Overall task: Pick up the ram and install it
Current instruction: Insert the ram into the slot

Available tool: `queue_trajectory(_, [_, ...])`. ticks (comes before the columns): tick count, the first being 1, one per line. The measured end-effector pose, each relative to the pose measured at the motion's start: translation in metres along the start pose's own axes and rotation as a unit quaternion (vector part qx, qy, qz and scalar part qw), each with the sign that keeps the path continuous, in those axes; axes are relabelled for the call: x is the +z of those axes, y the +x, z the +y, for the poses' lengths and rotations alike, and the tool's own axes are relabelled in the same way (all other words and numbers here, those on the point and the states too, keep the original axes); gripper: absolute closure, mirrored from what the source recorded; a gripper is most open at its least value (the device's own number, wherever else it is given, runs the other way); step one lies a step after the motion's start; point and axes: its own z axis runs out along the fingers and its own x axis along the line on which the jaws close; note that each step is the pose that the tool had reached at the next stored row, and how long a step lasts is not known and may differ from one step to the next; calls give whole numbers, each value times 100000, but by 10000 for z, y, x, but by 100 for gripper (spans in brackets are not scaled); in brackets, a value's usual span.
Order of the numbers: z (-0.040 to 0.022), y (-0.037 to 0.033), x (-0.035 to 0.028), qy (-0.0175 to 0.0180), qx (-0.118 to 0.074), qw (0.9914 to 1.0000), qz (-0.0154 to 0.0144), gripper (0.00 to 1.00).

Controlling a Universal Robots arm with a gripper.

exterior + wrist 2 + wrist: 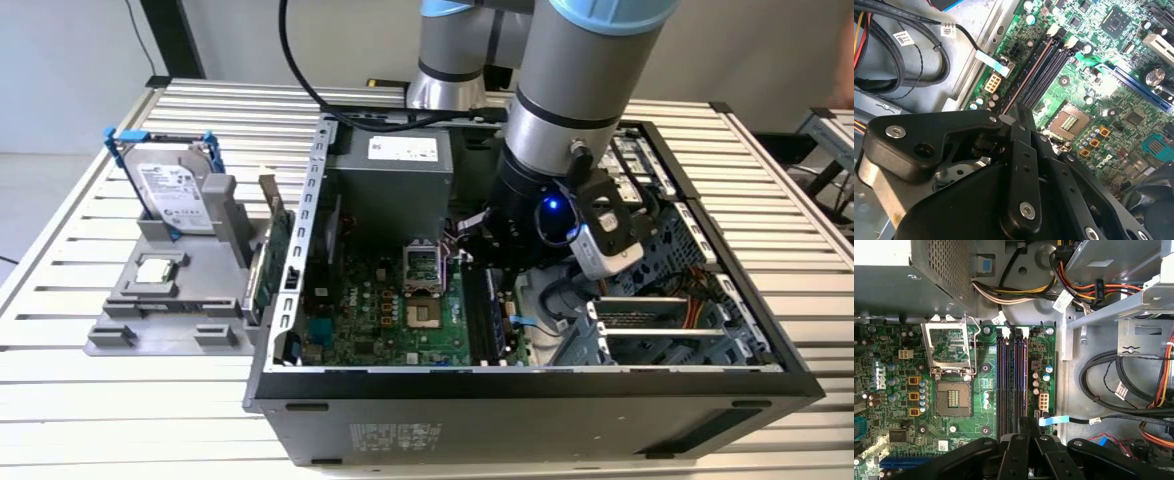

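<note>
Robot arm: one grey jointed arm [567, 110] with pale blue caps.
Gripper: one black two-fingered gripper [1010, 120].
Computer case: one open black desktop tower case [534, 410].
Motherboard: one green circuit board [989, 370].
Memory slots: four long dark slots [1003, 385], side by side.
Ram: one long, thin dark stick [1029, 75], seen edge-on.
Processor socket: one square silver-framed socket [953, 400].
Power supply: one grey metal box [387, 185].
Hard drive: one silver drive in a blue frame [174, 185].
Parts stand: one grey plastic stand [160, 325].
Expansion card: one upright green card [276, 255].
</note>
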Motion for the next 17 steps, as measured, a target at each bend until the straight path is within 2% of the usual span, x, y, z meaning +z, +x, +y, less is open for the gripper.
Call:
queue_trajectory(10, [0,0,0,-3,-265,100000,4,100])
queue_trajectory(13, [0,0,0,-23,-2156,99977,-22,100])
queue_trajectory(17, [0,0,0,-58,-5749,99835,-66,100])
